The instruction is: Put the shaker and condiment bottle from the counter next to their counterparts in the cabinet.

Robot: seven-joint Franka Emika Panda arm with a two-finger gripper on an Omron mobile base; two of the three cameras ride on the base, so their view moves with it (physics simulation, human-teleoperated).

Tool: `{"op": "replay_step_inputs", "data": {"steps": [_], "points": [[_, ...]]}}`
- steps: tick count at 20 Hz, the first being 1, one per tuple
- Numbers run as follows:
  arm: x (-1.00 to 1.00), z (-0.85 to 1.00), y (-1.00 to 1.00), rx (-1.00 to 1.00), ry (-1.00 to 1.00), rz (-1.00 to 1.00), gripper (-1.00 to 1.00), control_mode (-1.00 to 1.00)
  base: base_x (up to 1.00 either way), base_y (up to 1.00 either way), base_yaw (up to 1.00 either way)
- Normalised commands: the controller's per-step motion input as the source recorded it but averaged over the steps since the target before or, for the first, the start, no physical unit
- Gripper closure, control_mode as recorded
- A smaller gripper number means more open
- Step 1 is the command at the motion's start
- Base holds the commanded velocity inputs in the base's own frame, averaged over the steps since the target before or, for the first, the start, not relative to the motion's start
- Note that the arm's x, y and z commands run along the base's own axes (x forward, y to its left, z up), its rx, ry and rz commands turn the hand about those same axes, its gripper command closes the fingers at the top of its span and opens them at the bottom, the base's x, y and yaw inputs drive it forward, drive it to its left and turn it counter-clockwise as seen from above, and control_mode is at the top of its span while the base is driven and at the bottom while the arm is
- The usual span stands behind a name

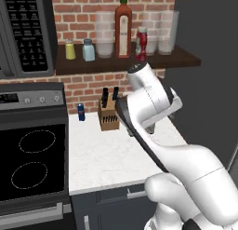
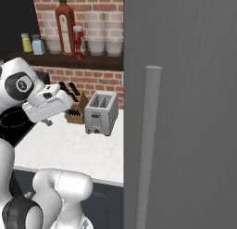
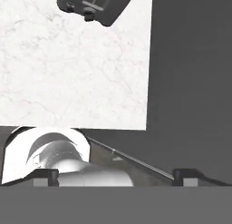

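On the dark wooden cabinet shelf [image 1: 179, 60] the pale blue-grey shaker [image 1: 88, 50] stands right beside the yellow shaker [image 1: 69, 50]. The squat red condiment bottle [image 1: 142, 41] stands just right of the tall red-brown bottle with the green cap [image 1: 123, 28]. All of them appear again in the right base view: shaker [image 2: 38, 46], yellow shaker [image 2: 27, 42], condiment bottle [image 2: 78, 40], tall bottle [image 2: 65, 26]. My gripper [image 2: 46, 122] hangs over the white counter [image 1: 107, 154], well below the shelf, pointing down. Its fingertips [image 3: 45, 175] stand wide apart with nothing between them, so the gripper [image 3: 115, 177] is open.
A knife block [image 1: 109, 116] and a small blue can [image 1: 81, 111] stand at the back of the counter. A toaster [image 2: 102, 113] sits to the right, beside a tall grey panel with a handle [image 2: 150, 144]. To the left are the stove [image 1: 32, 164] and the microwave [image 1: 23, 33].
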Motion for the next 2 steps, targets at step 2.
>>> {"op": "replay_step_inputs", "data": {"steps": [2], "points": [[0.0, 0.0, 0.0, 0.0, 0.0, 0.0, -1.0, -1.0, 0.0, 0.0, 0.0]]}}
